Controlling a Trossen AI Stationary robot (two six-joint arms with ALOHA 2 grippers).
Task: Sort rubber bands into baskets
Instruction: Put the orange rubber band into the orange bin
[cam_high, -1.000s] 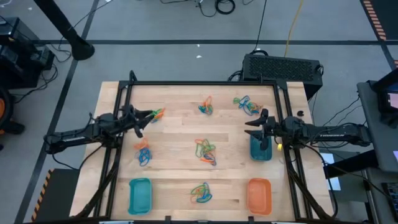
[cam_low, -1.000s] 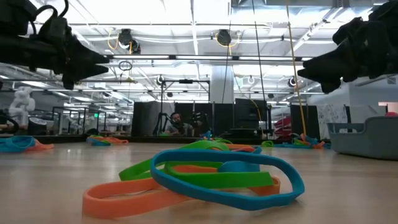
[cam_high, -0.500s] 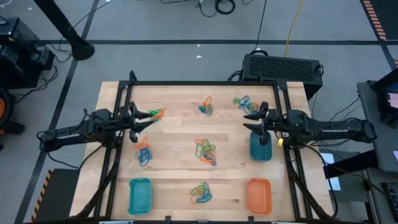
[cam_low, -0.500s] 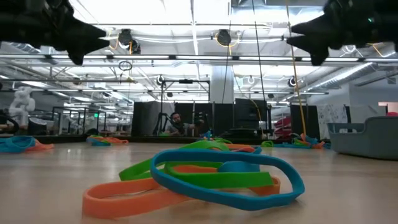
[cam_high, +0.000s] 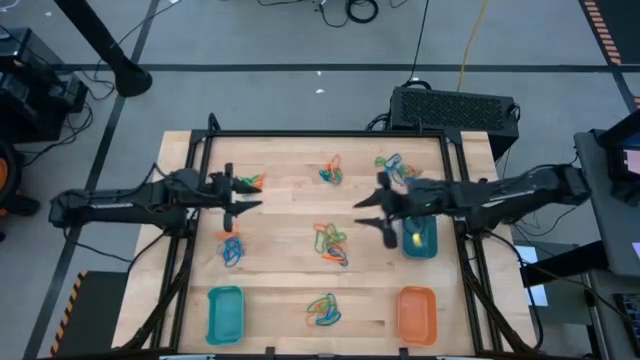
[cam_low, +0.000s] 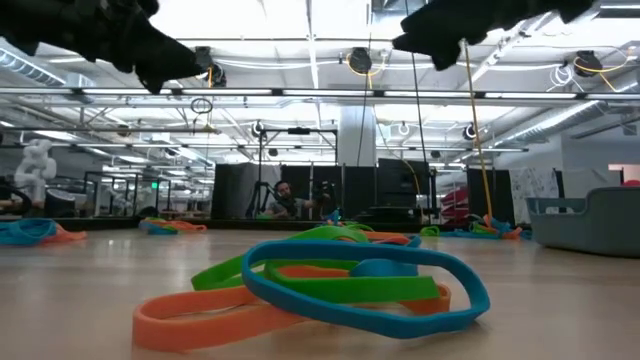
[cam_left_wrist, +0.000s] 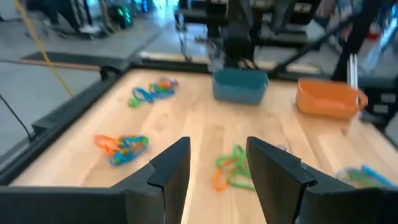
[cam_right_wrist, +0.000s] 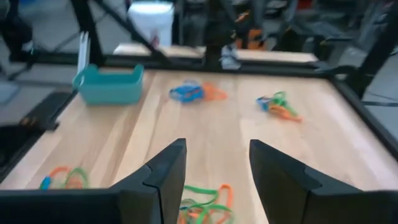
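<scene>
Rubber bands lie on the wooden table in several small piles of orange, green and blue: far left (cam_high: 250, 182), far middle (cam_high: 331, 170), far right (cam_high: 397, 167), left (cam_high: 232, 248), centre (cam_high: 331, 243) and near middle (cam_high: 323, 311), the last one close up in the low view (cam_low: 320, 285). Baskets: one teal (cam_high: 226, 313) near left, one orange (cam_high: 417, 313) near right, one teal (cam_high: 422, 243) at the right. My left gripper (cam_high: 240, 193) hovers open beside the far-left pile. My right gripper (cam_high: 372, 210) hovers open, left of the right teal basket. Both wrist views show nothing between the fingers (cam_left_wrist: 168, 177) (cam_right_wrist: 163, 177).
A black frame (cam_high: 325, 134) borders the table's far and side edges. A black box (cam_high: 455, 108) with cables sits beyond the far right corner. Bare wood lies between the piles. Both arms hang well above the tabletop in the low view (cam_low: 150, 50) (cam_low: 440, 30).
Both grippers have risen and rolled a little. My right gripper has gone toward the table's left, from above the right teal basket to the wood beside the centre pile. My left gripper has shifted slightly toward the table's right. No rubber band or basket has moved.
</scene>
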